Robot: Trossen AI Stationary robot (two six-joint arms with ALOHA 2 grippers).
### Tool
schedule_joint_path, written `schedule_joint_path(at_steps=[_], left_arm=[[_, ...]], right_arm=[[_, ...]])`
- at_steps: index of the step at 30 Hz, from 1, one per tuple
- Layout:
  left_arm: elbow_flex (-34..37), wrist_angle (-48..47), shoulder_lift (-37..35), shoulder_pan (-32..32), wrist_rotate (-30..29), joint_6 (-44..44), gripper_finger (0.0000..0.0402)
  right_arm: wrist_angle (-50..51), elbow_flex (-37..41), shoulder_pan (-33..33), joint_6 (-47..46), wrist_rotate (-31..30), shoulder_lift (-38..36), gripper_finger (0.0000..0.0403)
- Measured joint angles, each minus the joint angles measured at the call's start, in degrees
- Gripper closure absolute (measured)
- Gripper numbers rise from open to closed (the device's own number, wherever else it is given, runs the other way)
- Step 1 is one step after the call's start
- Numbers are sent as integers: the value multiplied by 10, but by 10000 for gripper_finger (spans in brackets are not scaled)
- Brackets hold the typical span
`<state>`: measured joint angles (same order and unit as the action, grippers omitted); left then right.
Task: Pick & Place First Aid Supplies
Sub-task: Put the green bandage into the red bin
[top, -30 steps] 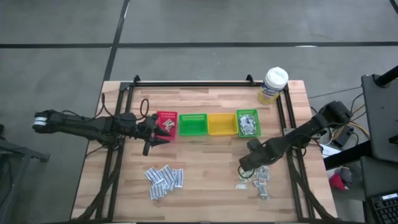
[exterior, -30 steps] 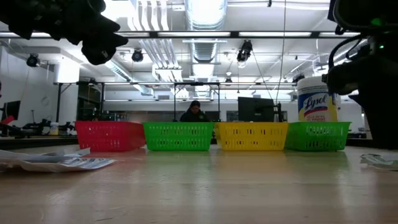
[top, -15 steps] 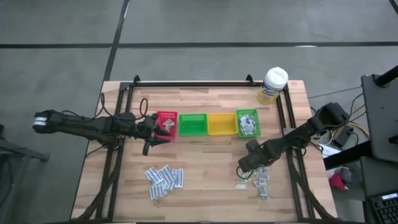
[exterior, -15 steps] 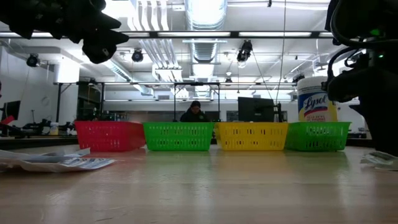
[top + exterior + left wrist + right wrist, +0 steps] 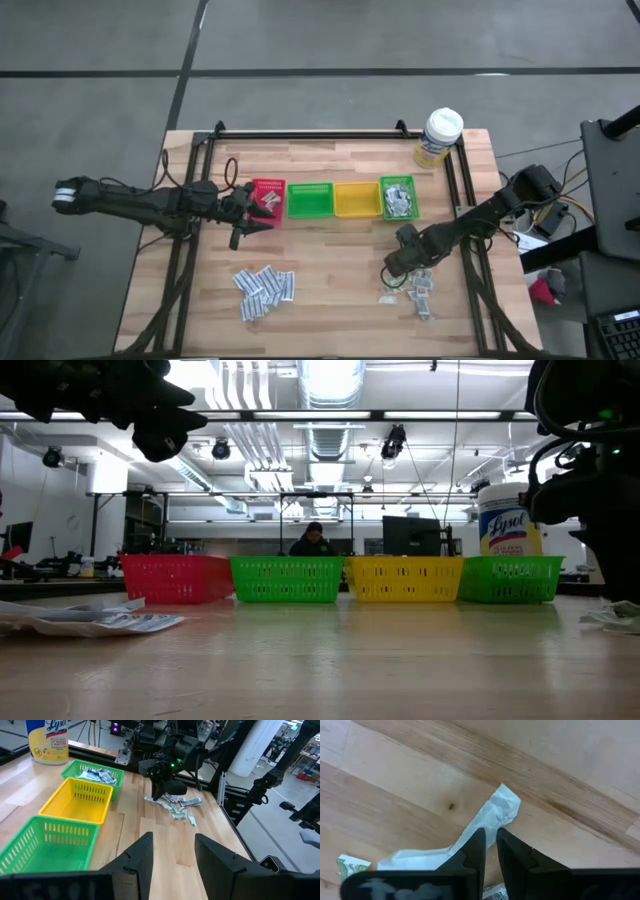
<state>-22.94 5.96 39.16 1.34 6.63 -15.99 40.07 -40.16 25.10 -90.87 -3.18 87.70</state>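
Note:
First aid sachets lie flat on the table in two heaps: one near the left [image 5: 265, 288] and one near the right [image 5: 421, 287] [image 5: 176, 806]. More fill the right-hand green bin [image 5: 398, 199]. My right gripper [image 5: 399, 268] is down at the right heap, its fingers nearly together around a crumpled white sachet [image 5: 485, 822]. My left gripper [image 5: 250, 218] [image 5: 173, 857] hovers open just in front of the red bin [image 5: 268, 201], touching nothing. My right gripper pinches the crumpled white sachet at its middle edge [image 5: 489, 826] between the two fingertips [image 5: 478, 839], coming from above and pointing down. The sachet's ends still lie on the wood. One layer or several, I cannot tell.
Red, green [image 5: 310, 200], yellow [image 5: 356, 199] and green bins stand in a row across the table's middle. A yellow wipes tub [image 5: 438, 137] [image 5: 509, 523] sits at the far right corner. A dark rail frame [image 5: 185, 250] runs along the table's sides. Bare wood lies between the heaps.
In the low view my right arm has edged slightly toward the table's right edge. The left arm has kept still.

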Motion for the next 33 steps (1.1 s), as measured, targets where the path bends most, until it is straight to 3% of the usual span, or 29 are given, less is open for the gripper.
schedule_joint_path(at_steps=[8, 22, 33], left_arm=[[0, 0, 0, 0, 0, 0, 264], [0, 0, 0, 0, 0, 0, 264], [0, 1, 0, 0, 0, -5, 264]], right_arm=[[15, 0, 0, 15, -3, -7, 392], [41, 3, 0, 44, -18, -30, 395], [81, -56, 0, 96, -91, -47, 394]])
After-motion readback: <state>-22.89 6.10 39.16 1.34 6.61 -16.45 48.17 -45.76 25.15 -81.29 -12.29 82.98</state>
